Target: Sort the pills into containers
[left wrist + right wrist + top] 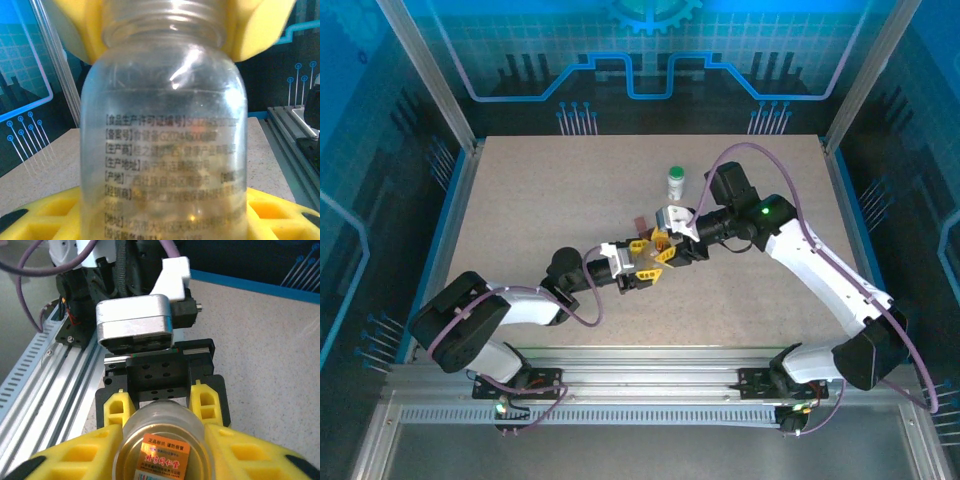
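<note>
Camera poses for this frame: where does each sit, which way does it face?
Top external: above, behind the bases, looking down at the table; both arms, left gripper facing right gripper.
Left wrist: faces the vial side-on; own fingers below.
Right wrist: looks along own fingers at the vial's end, left gripper beyond.
Shared by both wrist views: the vial.

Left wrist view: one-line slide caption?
Clear vial, print facing the camera, clamped low by the left gripper and at its threaded neck by the right gripper.

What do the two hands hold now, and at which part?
Both hold the clear vial: left hand on its lower body, right hand near its neck.
</note>
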Motion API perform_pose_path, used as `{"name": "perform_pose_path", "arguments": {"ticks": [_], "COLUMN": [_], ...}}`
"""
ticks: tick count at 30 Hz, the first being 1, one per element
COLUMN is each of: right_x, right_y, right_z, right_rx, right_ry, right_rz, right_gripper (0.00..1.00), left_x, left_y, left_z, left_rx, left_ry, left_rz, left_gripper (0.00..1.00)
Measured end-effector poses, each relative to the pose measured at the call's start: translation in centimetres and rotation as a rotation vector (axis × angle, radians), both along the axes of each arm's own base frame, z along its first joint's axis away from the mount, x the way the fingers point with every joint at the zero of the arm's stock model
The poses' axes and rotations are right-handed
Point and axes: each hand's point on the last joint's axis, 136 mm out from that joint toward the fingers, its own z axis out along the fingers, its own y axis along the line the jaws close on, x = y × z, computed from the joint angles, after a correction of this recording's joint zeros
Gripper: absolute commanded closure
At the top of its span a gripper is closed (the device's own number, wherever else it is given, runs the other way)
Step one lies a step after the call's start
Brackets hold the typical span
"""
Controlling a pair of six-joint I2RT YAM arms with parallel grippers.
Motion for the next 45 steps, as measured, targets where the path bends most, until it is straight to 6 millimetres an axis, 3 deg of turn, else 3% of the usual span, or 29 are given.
{"name": "perform_pose_path", "arguments": {"ticks": [10, 17, 23, 32, 34, 38, 45], "right_x": [1.2, 3.9, 5.8, 6.7, 6.8, 6.8, 6.6], "right_y": [0.1, 0.5, -0.4, -2.1, -2.2, -2.2, -1.9], "right_z": [-2.0, -3.2, -5.1, -6.6, -6.7, -6.7, -4.5], "right_rx": [0.053, 0.123, 0.166, 0.243, 0.252, 0.254, 0.275], "right_ry": [0.181, 0.404, 0.593, 0.739, 0.753, 0.76, 0.784], "right_rz": [-0.254, -0.583, -0.959, -1.232, -1.253, -1.255, -1.188], "right_gripper": [0.82, 0.85, 0.91, 0.9, 0.83, 0.55, 0.38], "left_x": [1.1, 2.9, 4.5, 4.9, 5.0, 5.0, 5.0], "left_y": [0.5, 1.2, 1.3, 1.1, 1.0, 1.0, 0.8], "left_z": [-2.0, -3.2, -4.8, -5.6, -5.7, -5.6, -3.4], "left_rx": [0.082, 0.133, 0.201, 0.26, 0.267, 0.261, 0.175], "left_ry": [0.035, 0.041, -0.013, -0.091, -0.104, -0.111, -0.148], "left_rz": [0.074, 0.212, 0.368, 0.453, 0.462, 0.463, 0.45], "left_gripper": [1.0, 1.0, 1.0, 1.0, 1.0, 1.0, 1.0]}}
